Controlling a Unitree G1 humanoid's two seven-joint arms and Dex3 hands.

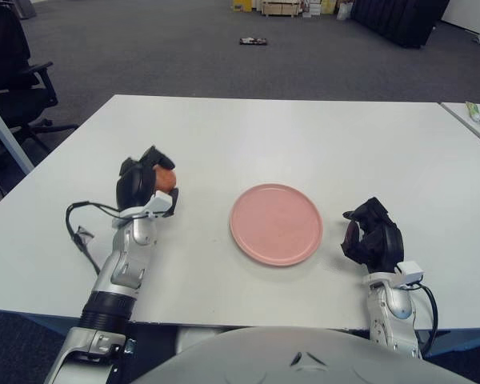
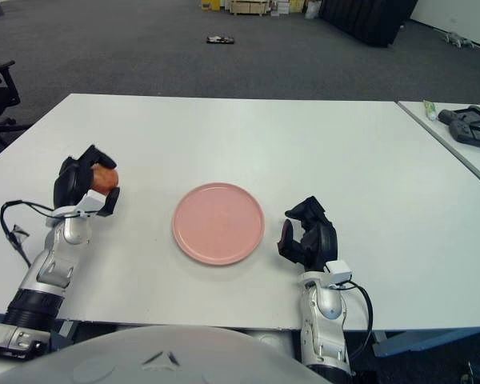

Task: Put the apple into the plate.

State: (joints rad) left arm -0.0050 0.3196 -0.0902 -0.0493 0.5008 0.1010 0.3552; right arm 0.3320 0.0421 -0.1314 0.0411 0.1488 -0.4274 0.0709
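Left hand (image 1: 144,183) has its fingers wrapped round the apple (image 1: 166,178), held left of the pink plate (image 1: 276,223) and apart from it, over the white table (image 1: 304,136). Carry step under way, by my reading. Next move calls for travel rightward until the apple is over the plate, then lowering and release. Right hand (image 1: 374,237) shows just right of the plate, fingers curled, holding nothing.

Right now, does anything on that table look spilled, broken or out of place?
Nothing stands out. The pink plate lies flat and bare on the white table. The left robot hand grips the apple, left of the plate. The right robot hand shows right of the plate, holding nothing.
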